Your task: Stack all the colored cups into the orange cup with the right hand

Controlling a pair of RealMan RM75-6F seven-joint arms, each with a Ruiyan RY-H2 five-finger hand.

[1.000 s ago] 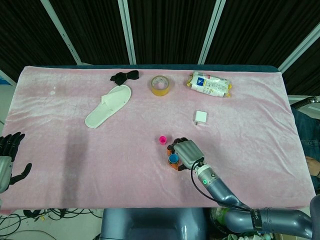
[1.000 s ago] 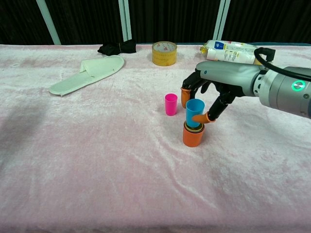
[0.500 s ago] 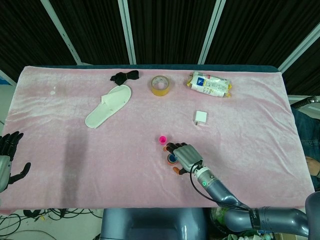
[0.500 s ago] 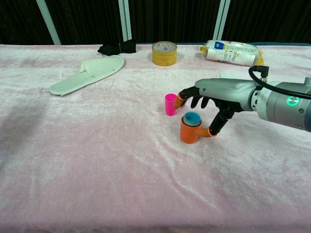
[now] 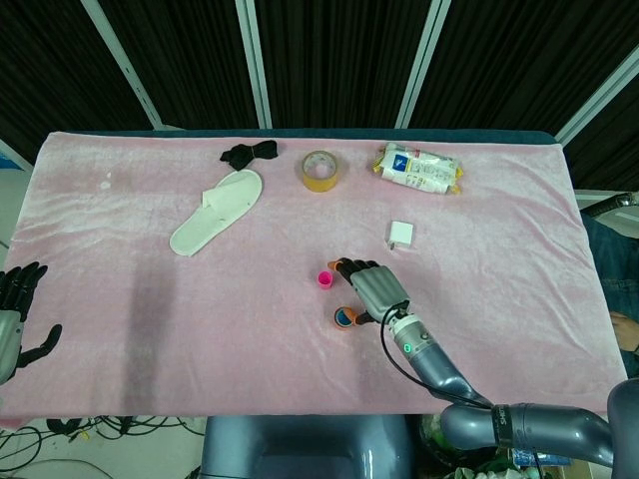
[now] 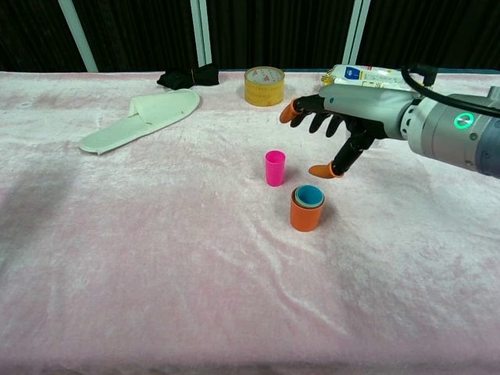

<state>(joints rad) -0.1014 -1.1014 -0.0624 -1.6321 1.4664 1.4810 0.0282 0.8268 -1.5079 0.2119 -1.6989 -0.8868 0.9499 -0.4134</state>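
stack: orange cup [image 6: 306,212] stands upright on the pink cloth [image 6: 156,258], a bit toward its front edge and slightly right of centre. A blue cup [image 6: 309,195] sits nested inside, with what looks like a green rim between blue and orange; too small to be sure.
remaining: pink cup [image 6: 274,168] stands upright, apart from the stack, just behind and to its left. Only loose cup I can see, so the task looks one cup short.
right hand: right hand [image 6: 336,117] hovers above and behind the stack, fingers spread, nothing in it. In the head view the right hand [image 5: 374,289] sits just right of the pink cup [image 5: 324,278], clear of the orange cup [image 5: 344,318]. My read: moved clear of the stack before going for pink.
left hand: left hand [image 5: 18,314] is over the cloth's left edge, fingers apart, holding nothing, parked since the task is right-hand only.
clutter: slipper [image 5: 217,211], tape roll [image 5: 320,170], snack pack [image 5: 418,168], black item [image 5: 249,153] lie along the back edge; small white box [image 5: 400,235] is right of centre. All well apart from the cups.
next: pink needs a side pinch that keeps it upright; it is light and would likely tip if nudged.
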